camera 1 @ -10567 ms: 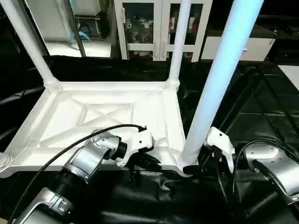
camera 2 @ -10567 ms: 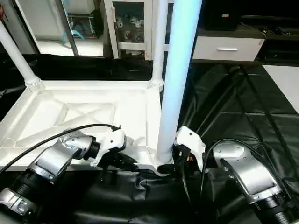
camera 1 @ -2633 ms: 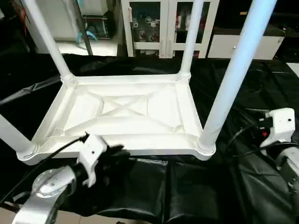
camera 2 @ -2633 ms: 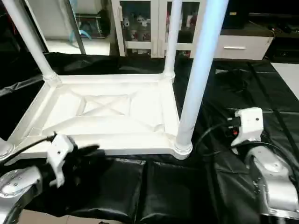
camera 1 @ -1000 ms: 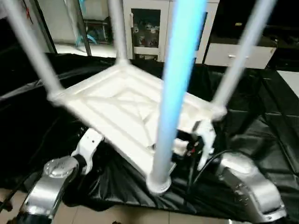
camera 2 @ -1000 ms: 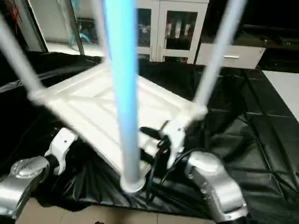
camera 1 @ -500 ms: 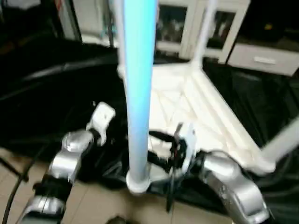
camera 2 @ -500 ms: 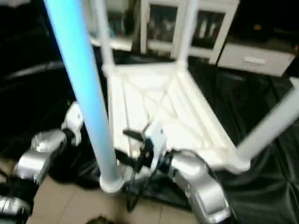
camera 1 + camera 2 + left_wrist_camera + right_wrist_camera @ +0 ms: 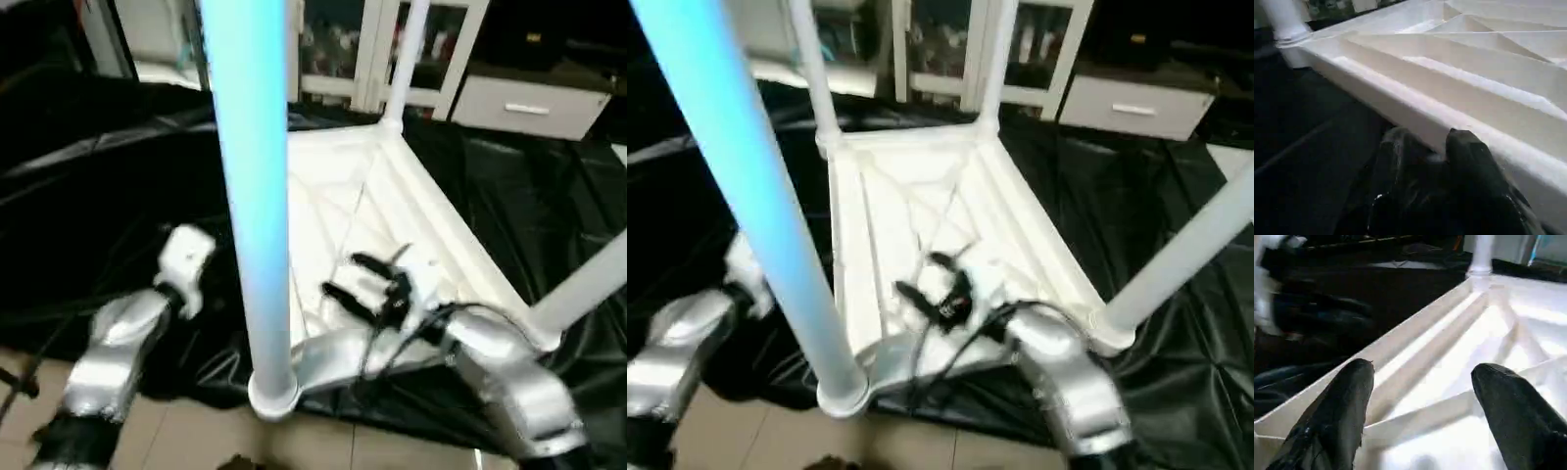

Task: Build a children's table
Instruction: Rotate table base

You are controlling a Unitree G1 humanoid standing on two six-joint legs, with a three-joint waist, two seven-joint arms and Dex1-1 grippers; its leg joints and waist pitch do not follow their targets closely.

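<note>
Lying upside down on the black sheet point(image 9: 118, 186), the tabletop point(image 9: 921, 211) showed its X-ribbed underside, with one corner turned toward the robot and overhanging the sheet's near edge above the tiled floor point(image 9: 186, 441). Four legs stood in the corner sockets: the near leg point(image 9: 253, 196) rose at that near corner, the far leg point(image 9: 407, 54) at the opposite corner, the right leg point(image 9: 1176, 259) at the right corner, and the left leg point(image 9: 808, 73) at the left corner. The right gripper point(image 9: 364, 282) hovered over the ribbed underside, fingers point(image 9: 1337, 416) spread wide and empty. The left gripper point(image 9: 1425, 152) sat at the tabletop's left outer edge, its fingers point(image 9: 1469, 161) narrowly parted over the black sheet, just short of the rim. White cabinets point(image 9: 338, 49) stood beyond the sheet's far edge
</note>
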